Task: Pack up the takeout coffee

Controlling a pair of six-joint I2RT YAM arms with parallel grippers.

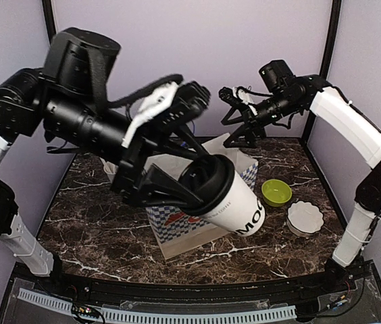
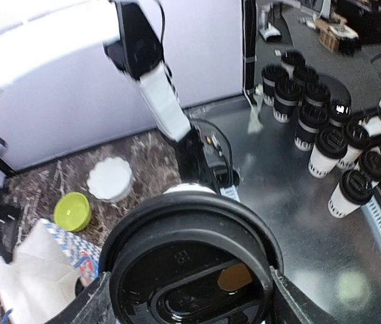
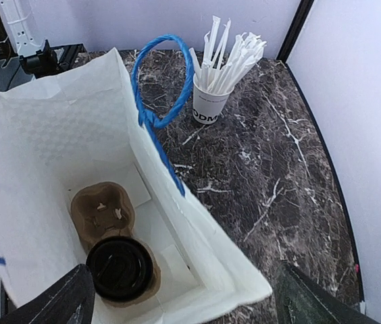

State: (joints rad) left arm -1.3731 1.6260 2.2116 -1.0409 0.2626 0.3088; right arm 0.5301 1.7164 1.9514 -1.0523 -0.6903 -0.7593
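Since one lidded cup sat in the carrier inside the bag, my left gripper clasped the second cup by its lid end, tilted in front of the bag, meant for the free slot; my right gripper hung wide, empty, over the bag.

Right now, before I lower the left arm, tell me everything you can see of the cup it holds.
The cup is white paper with black lettering near its base and a round black plastic lid, which bears a small brown mark. It is tipped almost onto its side, lid end higher and to the left, base pointing down and right. The left gripper clamps its lid end, a finger on each side. It hangs in front of the bag, touching nothing else in view.
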